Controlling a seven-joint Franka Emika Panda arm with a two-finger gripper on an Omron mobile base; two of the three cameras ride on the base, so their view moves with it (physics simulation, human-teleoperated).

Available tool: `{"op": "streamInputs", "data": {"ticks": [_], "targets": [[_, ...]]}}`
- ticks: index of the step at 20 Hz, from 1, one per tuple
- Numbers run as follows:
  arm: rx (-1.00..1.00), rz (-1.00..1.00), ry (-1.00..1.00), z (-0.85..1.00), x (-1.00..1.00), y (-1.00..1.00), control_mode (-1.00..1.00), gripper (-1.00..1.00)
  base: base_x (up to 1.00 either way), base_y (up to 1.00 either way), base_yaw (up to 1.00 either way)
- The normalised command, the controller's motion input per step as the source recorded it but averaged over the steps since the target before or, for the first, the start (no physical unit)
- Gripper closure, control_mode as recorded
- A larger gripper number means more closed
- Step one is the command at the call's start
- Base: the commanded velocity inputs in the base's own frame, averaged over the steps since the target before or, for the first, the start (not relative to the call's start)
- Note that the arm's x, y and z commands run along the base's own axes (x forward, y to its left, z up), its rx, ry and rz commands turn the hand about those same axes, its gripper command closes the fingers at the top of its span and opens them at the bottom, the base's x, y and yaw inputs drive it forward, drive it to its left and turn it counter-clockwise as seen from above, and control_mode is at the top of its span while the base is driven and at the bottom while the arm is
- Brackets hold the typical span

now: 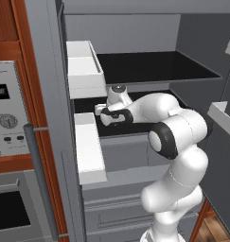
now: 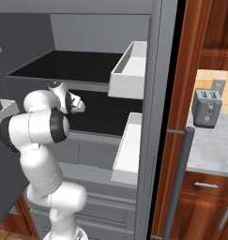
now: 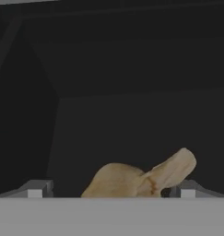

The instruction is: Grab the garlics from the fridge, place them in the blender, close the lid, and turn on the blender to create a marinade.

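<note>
The fridge (image 1: 45,71) stands open, and my arm reaches onto its dark middle shelf (image 2: 103,117). In the hand view a pale tan, lumpy garlic (image 3: 132,182) lies on that shelf, with a lobe pointing up to the right. My gripper (image 3: 111,191) is open. Its fingertips (image 3: 37,189) stand on either side of the garlic, apart from it. In the base views the hand (image 1: 114,109) (image 2: 74,103) sits just above the shelf, and the garlic is hidden behind it. The blender and the lid are out of view.
White door bins (image 1: 83,66) (image 1: 90,146) jut out at the shelf's left in the left base view. Above is a second dark shelf (image 1: 154,66), below are grey drawers (image 1: 121,208). An oven panel (image 1: 7,118) flanks the fridge. A toaster (image 2: 207,108) stands on the counter (image 2: 214,145).
</note>
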Motion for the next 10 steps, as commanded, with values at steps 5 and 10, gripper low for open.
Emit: {"op": "streamInputs", "data": {"ticks": [5, 10], "targets": [[0.0, 0.0, 0.0, -0.1, 0.0, -0.07, -1.0, 1.0, 0.0, 0.0, 0.0], [0.0, 0.0, -0.01, -0.09, 0.0, -0.03, -1.0, 1.0, 0.0, 0.0, 0.0]]}}
